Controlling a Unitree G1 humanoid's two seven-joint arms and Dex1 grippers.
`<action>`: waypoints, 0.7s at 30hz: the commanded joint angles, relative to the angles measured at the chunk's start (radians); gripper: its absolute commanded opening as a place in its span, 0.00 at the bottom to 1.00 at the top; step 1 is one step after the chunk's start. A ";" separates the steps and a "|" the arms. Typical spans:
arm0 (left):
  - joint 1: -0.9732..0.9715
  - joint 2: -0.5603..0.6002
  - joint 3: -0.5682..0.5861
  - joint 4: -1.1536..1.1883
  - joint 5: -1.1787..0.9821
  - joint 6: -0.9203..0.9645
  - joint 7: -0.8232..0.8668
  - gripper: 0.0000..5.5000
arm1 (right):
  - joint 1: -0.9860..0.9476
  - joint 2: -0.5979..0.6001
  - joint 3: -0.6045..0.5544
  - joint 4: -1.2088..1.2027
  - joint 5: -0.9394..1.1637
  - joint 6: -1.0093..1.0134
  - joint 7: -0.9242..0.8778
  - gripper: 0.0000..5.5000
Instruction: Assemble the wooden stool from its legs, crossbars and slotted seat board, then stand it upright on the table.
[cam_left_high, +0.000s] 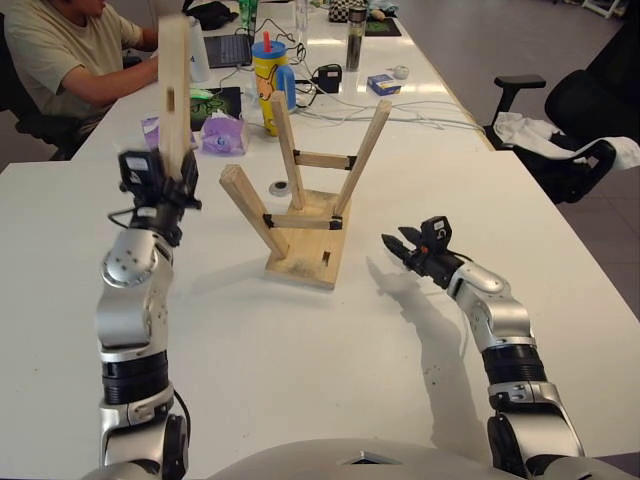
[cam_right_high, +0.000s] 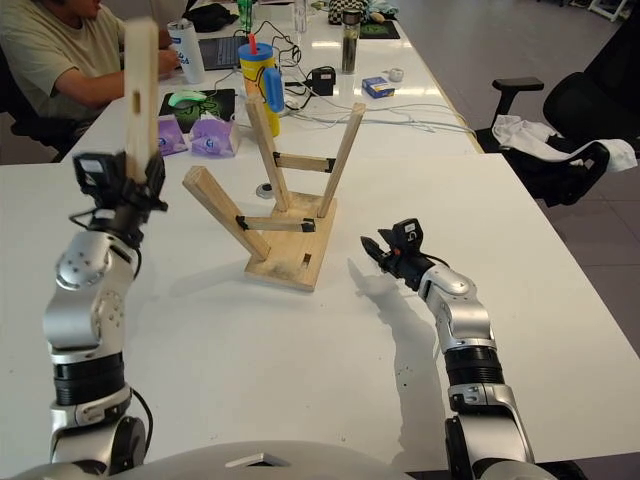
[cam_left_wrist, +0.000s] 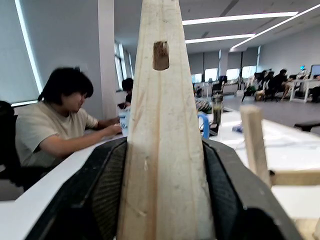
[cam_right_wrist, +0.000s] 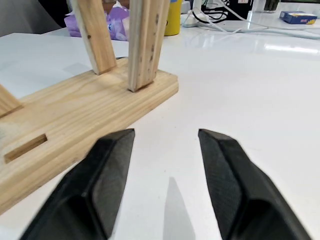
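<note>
Stool (cam_left_high: 303, 262), part-built, sits seat-down on the table (cam_left_high: 300, 390), three legs up; left of it the left gripper (cam_left_high: 172, 185) clamps a loose leg (cam_left_high: 174, 80) upright; right of it the right gripper (cam_left_high: 396, 245) has its fingers apart, a little above the tabletop.

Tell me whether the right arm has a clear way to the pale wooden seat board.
Probably yes: the open right tool faces the pale wooden seat board, with only white table between them.
</note>
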 joint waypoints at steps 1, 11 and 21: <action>-0.127 0.017 -0.028 -0.089 -0.214 0.074 -0.150 0.38 | -0.083 -0.032 -0.072 -0.031 0.112 0.117 0.044 0.51; -0.088 -0.032 -0.128 -0.122 -0.766 0.380 -0.343 0.38 | -0.183 -0.194 -0.246 -0.270 0.671 0.673 0.282 0.78; -0.016 0.031 -0.205 -0.063 -0.897 0.512 -0.486 0.38 | -0.248 -0.358 -0.335 -0.219 1.019 0.987 0.464 0.82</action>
